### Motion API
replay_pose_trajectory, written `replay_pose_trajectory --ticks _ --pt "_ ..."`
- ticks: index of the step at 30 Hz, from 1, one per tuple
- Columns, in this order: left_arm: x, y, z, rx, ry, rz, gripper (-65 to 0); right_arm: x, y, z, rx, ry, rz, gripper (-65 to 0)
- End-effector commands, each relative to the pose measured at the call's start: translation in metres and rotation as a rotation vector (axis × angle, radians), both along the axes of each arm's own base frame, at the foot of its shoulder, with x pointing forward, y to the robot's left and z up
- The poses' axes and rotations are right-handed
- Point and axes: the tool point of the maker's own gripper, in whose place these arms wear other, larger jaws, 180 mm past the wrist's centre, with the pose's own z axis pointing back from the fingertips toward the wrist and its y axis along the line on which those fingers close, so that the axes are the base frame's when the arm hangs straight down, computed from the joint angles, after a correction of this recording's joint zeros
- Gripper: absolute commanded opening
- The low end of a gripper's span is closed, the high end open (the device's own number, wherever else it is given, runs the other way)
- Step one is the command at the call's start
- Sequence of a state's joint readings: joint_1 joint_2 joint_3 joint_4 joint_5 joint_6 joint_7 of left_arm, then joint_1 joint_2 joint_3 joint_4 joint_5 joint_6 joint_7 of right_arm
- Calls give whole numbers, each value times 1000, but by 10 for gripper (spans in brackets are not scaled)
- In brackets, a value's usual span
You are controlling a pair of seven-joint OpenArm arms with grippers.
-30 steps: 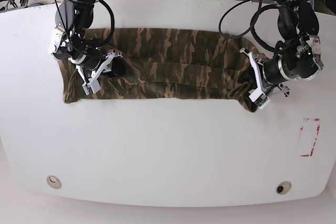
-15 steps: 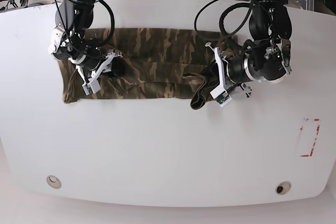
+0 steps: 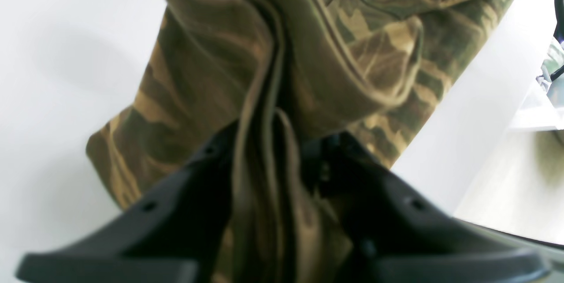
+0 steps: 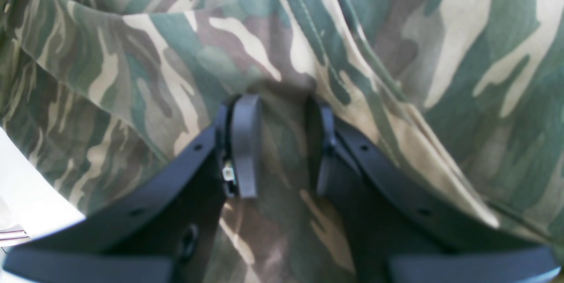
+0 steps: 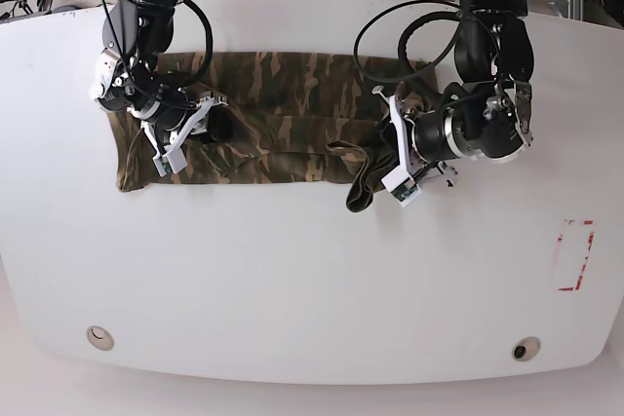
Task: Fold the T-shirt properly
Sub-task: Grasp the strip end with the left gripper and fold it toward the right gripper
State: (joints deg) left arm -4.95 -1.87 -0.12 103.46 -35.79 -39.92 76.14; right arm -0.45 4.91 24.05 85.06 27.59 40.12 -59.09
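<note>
The camouflage T-shirt (image 5: 292, 109) lies as a long folded strip across the far half of the white table (image 5: 292, 280). My left gripper (image 5: 390, 168) is shut on the strip's right end and holds it bunched and lifted over the strip's middle. In the left wrist view the gripper (image 3: 269, 150) pinches several cloth layers of the T-shirt (image 3: 374, 53). My right gripper (image 5: 190, 135) sits on the strip's left end. In the right wrist view the gripper (image 4: 284, 146) has a fold of the T-shirt (image 4: 440, 76) between its fingers (image 4: 244, 142).
A red rectangular mark (image 5: 573, 255) is on the table at the right. Two round holes (image 5: 99, 337) (image 5: 526, 349) sit near the front edge. Cables and equipment lie beyond the far edge.
My left gripper has carried the T-shirt's right end leftward, from the far right toward the strip's middle, shortening the strip. The right arm has not moved.
</note>
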Motion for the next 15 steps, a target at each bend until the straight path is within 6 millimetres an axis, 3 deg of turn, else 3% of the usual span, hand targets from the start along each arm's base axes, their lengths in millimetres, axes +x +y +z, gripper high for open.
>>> replay_pose_trajectory --ticks 1,5,10,12,15 --pt "12 -19 24 -72 -61 -17 -407 2 -5 2 -27 3 5 -484" --pt "12 -46 34 -88 -71 -82 -300 2 -5 3 -27 1 5 -484" --pt "4 -79 55 -131 -95 -165 -294 2 -5 3 -28 1 6 -484" --pt "9 -80 69 -173 -123 -163 -294 2 -5 3 -28 1 6 -484" --pt "21 -63 74 -193 -134 -108 -296 9 -5 8 -29 -14 6 -484"
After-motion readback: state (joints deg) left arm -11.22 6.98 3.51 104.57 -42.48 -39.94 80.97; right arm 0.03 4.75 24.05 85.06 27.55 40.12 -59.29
